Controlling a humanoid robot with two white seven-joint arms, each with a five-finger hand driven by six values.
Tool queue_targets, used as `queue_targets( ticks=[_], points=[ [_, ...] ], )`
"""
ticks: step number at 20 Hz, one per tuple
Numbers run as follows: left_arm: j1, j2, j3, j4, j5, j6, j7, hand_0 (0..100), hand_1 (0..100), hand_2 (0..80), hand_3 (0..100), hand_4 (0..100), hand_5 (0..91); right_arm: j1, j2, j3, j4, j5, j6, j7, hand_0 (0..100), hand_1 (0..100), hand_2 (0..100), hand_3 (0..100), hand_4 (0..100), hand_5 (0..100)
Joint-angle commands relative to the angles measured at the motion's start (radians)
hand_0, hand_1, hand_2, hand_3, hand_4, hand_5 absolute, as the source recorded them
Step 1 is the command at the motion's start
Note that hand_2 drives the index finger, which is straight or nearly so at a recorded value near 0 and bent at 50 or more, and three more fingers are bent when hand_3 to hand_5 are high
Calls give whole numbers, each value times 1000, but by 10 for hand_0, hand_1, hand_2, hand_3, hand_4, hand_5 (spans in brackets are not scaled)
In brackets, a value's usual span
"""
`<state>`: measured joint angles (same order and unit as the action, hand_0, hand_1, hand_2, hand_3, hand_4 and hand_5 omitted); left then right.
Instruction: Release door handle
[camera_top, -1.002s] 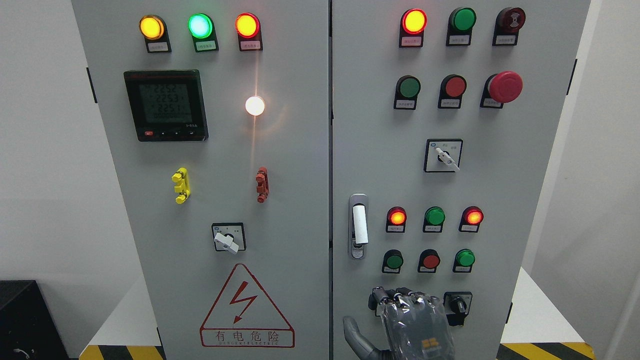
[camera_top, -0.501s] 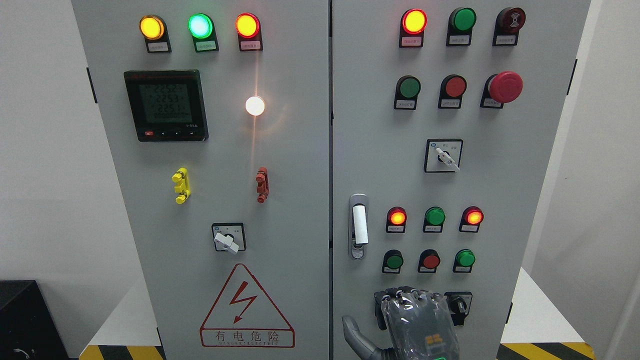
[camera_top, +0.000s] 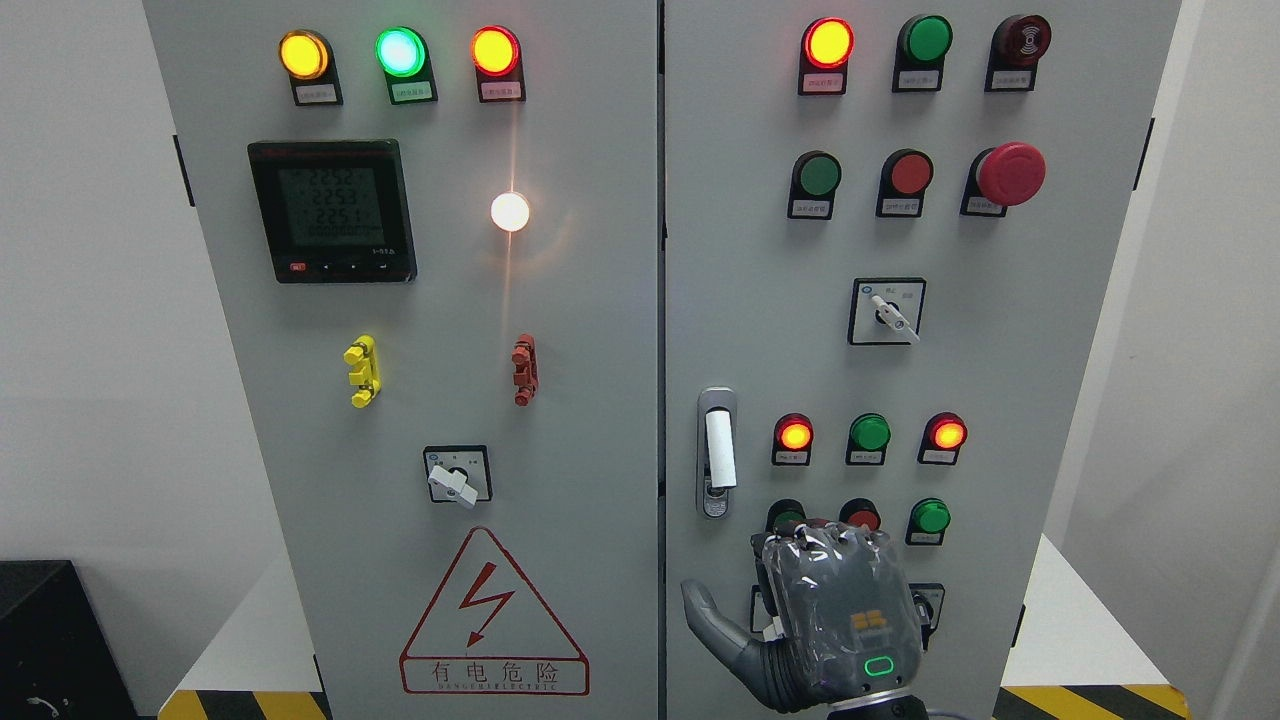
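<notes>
1. The cabinet (camera_top: 600, 300) fills the view, both doors closed.
2. The handle (camera_top: 718, 455) stands upright at the right door's left edge.
3. The right hand (camera_top: 825, 610) sits below and right of it, apart, fingers curled and holding nothing, thumb out leftward.

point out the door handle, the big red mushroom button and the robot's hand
door handle (camera_top: 720, 448), head view, on its white lever
red mushroom button (camera_top: 1011, 173), head view, on its red cap
right hand (camera_top: 835, 615), head view, on the back of the hand
</notes>
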<state>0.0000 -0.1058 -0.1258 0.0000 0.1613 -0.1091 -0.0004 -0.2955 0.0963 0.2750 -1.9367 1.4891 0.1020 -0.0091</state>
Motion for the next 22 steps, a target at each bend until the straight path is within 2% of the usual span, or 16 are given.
queue_targets(
  ticks=[1,3,6,22],
  points=[
    [-26,0,0,29,0,0,0,120,556,0,0,0,0,-82,14,23,48,20,27,8,226,249,987,1000,1000,1000],
    [-26,0,0,29,0,0,0,120,556,0,0,0,0,-97,31,24,65,22,28,8,222,253,985,1000,1000,1000],
    [-26,0,0,29,0,0,0,120,556,0,0,0,0,-117,36,24,93,22,33,8,220,257,978,1000,1000,1000],
    [-26,0,0,29,0,0,0,120,556,0,0,0,0,-156,40,9,145,16,71,5,226,288,969,1000,1000,1000]
  ],
)
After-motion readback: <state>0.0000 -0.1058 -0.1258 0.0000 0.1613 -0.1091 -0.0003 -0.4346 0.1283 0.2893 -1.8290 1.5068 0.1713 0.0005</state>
